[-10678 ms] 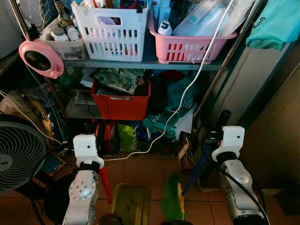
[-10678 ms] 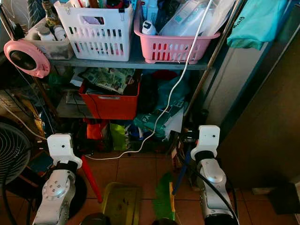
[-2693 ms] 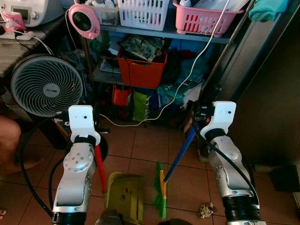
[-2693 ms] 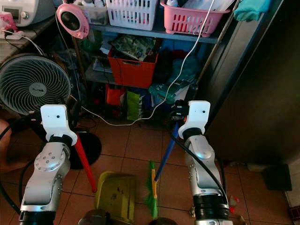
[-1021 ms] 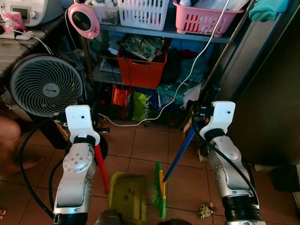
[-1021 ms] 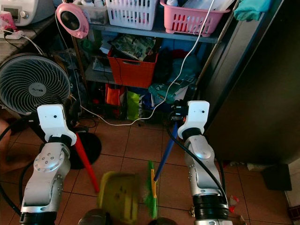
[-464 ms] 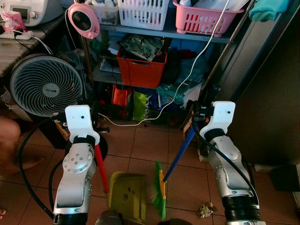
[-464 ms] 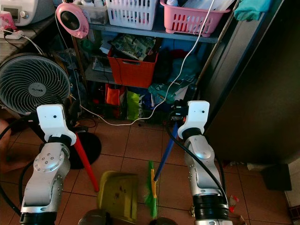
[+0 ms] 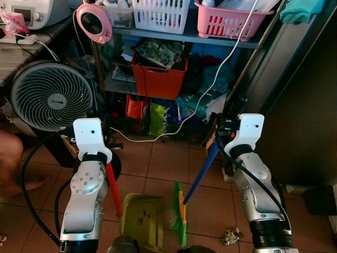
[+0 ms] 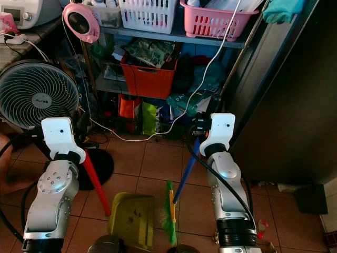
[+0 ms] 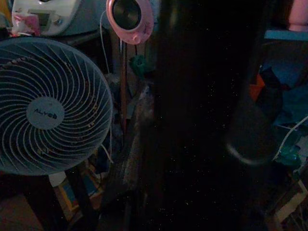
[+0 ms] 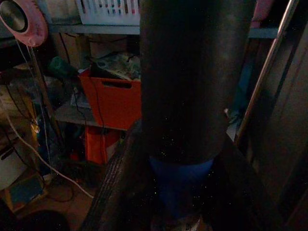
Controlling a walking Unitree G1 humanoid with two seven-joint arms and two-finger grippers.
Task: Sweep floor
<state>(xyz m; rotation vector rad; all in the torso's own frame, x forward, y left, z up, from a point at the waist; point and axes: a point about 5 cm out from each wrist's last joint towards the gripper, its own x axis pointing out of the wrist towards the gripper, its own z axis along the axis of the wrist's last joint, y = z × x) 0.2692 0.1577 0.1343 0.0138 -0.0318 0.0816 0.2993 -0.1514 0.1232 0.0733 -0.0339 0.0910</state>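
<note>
The right gripper (image 9: 220,130) has its fingers pinched on the blue handle of a broom (image 9: 202,169), gripping near the handle's top at about 3 o'clock in the head views. From there the handle slants down toward 6 o'clock, ending in a green-bristled head with a yellow band (image 9: 180,213) that rests on the terracotta tile floor (image 9: 163,163). The left gripper (image 9: 108,141) holds the red handle (image 9: 112,187) of an olive-yellow plastic dustpan (image 9: 142,221); its fingers look closed around that handle. The pan sits on the tiles just beside the broom head, on its 9 o'clock side. A small clump of crumpled litter (image 9: 230,235) lies on the floor near 5 o'clock, beside the right arm. At 10 o'clock stands a round grey floor fan (image 9: 51,96), and at 12 o'clock a cluttered metal shelf (image 9: 174,37) carries an orange bin (image 9: 159,83), a white basket and a pink basket.
</note>
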